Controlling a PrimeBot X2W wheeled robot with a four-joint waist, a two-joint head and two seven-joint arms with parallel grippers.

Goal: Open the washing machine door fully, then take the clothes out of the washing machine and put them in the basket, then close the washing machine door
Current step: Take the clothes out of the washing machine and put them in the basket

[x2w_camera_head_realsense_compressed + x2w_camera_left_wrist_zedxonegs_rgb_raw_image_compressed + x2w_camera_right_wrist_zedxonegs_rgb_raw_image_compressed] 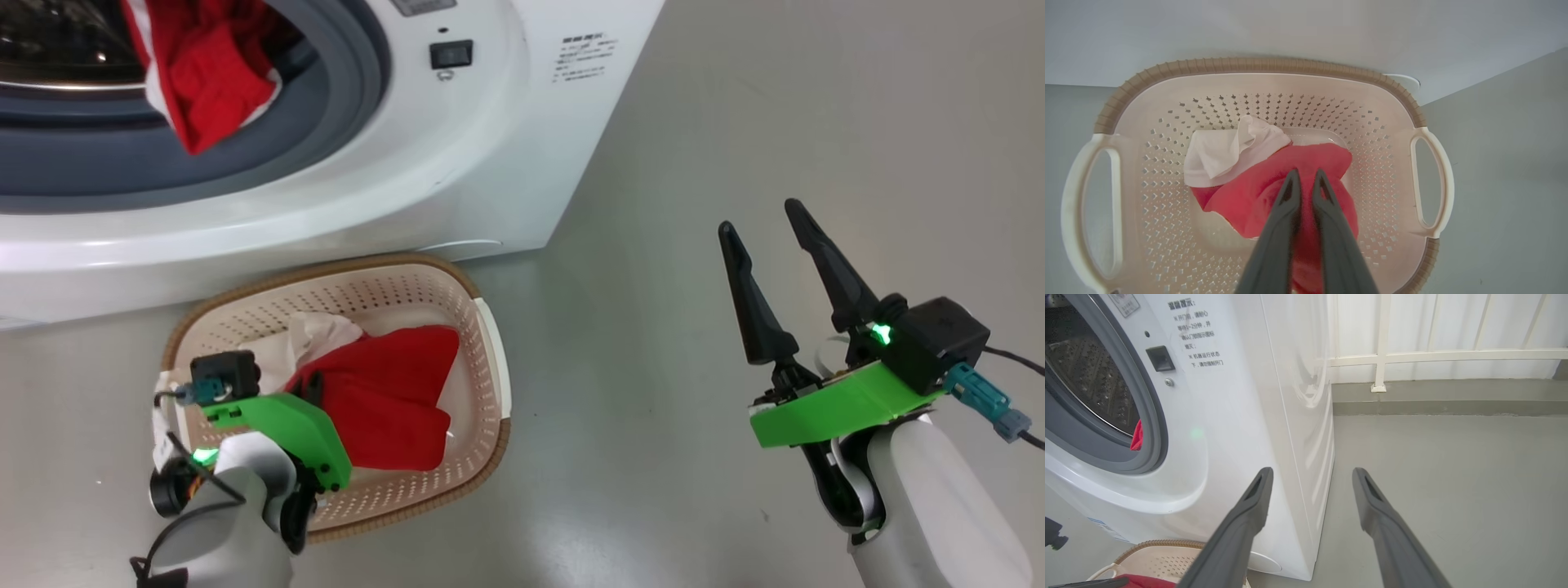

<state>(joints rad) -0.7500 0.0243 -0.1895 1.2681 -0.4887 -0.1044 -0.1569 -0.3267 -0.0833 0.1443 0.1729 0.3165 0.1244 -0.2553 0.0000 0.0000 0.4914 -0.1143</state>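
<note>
The white washing machine (457,163) stands at the upper left; its door is out of view. One red garment (208,73) hangs out of the drum over the grey rubber ring (343,106). On the floor in front sits the cream basket (343,268), with a red garment (1314,159) and its white part (1229,151) inside. My left gripper (1306,175) reaches down into the basket, its fingers nearly together with red fabric bunched between them. My right gripper (761,219) hovers open and unladen over the floor, to the right of the machine.
Bare grey floor (735,122) stretches to the right of the machine and the basket. A white railing (1437,355) and a low grey kerb run along the far side behind the machine. The basket's side handles (1433,183) stick out left and right.
</note>
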